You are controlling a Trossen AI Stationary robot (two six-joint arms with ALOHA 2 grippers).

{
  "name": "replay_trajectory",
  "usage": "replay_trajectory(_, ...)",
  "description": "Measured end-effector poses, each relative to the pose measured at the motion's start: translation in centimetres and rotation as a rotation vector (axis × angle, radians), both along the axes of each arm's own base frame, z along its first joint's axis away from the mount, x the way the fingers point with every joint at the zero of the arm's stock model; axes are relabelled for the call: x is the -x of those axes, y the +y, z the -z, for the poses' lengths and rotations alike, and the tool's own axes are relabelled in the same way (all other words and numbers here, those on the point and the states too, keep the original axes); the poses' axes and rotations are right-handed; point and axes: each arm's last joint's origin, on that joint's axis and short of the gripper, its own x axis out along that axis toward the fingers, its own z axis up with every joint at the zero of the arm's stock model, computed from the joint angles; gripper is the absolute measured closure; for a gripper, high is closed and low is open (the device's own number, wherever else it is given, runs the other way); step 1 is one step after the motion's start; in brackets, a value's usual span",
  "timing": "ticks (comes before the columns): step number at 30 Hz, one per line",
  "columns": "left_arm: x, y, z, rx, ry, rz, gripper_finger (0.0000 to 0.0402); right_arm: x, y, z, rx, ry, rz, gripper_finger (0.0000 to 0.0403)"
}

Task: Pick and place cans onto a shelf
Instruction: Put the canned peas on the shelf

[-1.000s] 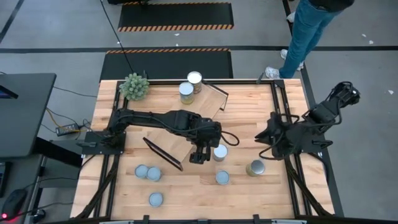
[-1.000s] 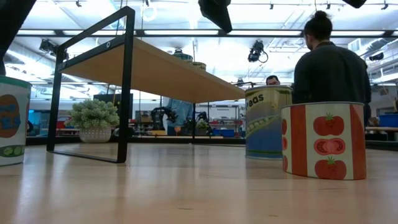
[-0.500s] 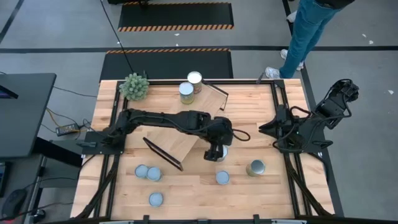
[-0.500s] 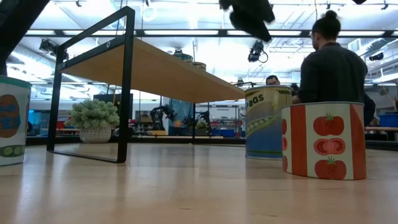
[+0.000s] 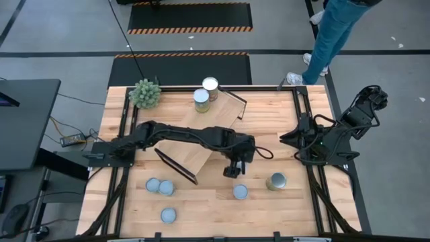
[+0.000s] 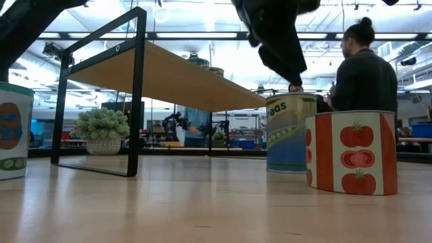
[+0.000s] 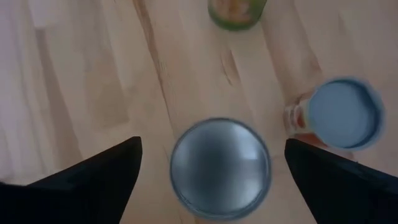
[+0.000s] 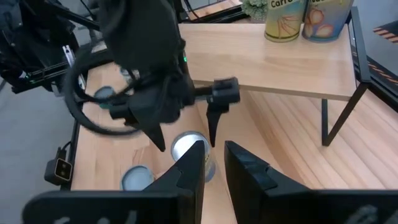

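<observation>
On the desk, three cans lie loose at the near left, not yet dealt with. The shelf stands mid-desk, and two cans already sit on its far end, so the job looks partly done. The left gripper hangs just right of the shelf, jaws spread wide straight above a silver-topped can, probably lined up to drop onto it. Two more cans stand nearer the front. The right gripper waits at the desk's right edge, jaws pressed nearly together on nothing.

From above, the arm hides the target can; the left wrist view shows it centred between the fingers. The low view reveals tomato and pea labels.
</observation>
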Motion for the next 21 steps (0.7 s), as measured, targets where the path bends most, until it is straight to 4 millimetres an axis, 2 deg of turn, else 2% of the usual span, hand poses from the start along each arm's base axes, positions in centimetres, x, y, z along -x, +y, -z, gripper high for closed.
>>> replay_trajectory(5,-0.5,0.0,0.5,0.002,-0.013,0.0,0.0001,0.0,0.0,0.0,0.001,0.001,0.001,0.0334)
replay_trajectory(21,-0.8,0.0,3.9,-0.013,0.109,-0.001,0.0001,-0.1,0.0,0.0,-0.006,-0.006,0.02,0.0334)
